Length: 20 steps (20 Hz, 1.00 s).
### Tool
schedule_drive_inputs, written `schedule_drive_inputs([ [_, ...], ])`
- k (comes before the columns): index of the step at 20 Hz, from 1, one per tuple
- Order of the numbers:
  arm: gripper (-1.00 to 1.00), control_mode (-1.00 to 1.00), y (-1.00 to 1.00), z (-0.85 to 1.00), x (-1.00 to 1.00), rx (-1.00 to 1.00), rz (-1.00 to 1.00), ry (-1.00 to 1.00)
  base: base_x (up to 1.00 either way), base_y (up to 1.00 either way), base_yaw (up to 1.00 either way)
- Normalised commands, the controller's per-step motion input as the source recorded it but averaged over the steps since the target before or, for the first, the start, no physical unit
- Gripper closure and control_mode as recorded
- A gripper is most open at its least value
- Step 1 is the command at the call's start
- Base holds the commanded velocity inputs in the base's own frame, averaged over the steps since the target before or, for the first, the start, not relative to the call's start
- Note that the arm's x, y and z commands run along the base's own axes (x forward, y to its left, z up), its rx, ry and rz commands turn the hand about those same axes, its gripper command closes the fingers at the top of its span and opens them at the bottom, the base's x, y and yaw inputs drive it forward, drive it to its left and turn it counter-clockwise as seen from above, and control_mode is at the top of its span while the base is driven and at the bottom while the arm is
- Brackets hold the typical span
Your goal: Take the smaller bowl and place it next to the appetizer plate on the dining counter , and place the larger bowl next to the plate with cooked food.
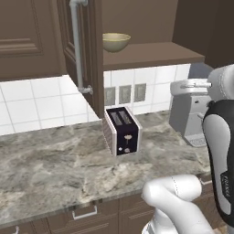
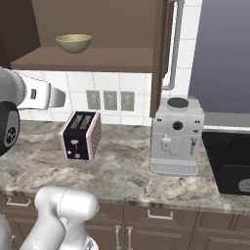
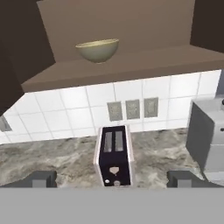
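The smaller bowl [image 1: 116, 42] [image 2: 73, 43] [image 3: 98, 50] is olive-yellow with a pale rim. It stands upright on the brown shelf [image 1: 155, 54] [image 2: 102, 59] [image 3: 140, 64] of an open wall cabinet. My gripper [image 3: 113, 179] is open, its two dark fingertips [image 3: 41, 178] wide apart at the bottom of the hand view. It holds nothing and sits well below and in front of the bowl, facing the shelf. The larger bowl, both plates and the dining counter are out of view.
A dark toaster [image 1: 122, 131] [image 2: 80, 135] [image 3: 114, 157] stands on the marbled counter [image 1: 45, 160] under the shelf. A grey coffee machine [image 1: 189, 114] [image 2: 176, 136] [image 3: 208, 135] is to its right. The cabinet door [image 1: 75, 45] hangs open left of the shelf.
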Motion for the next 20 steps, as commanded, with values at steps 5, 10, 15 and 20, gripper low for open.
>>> schedule_drive_inputs([
  [5, -1.00, -1.00, 0.45, 0.27, -0.01, 0.21, -0.03, 0.00, 0.00, 0.00, 0.00],
  [10, -1.00, -1.00, 0.19, 0.37, 0.06, 0.16, -0.03, 0.00, 0.00, 0.00, 0.00],
  [15, -1.00, -1.00, -0.19, 0.30, 0.16, 0.12, -0.03, 0.01, 0.00, 0.00, 0.00],
  [20, -1.00, -1.00, -0.09, 0.00, 0.70, 0.08, 0.00, 0.11, 0.00, 0.00, 0.00],
])
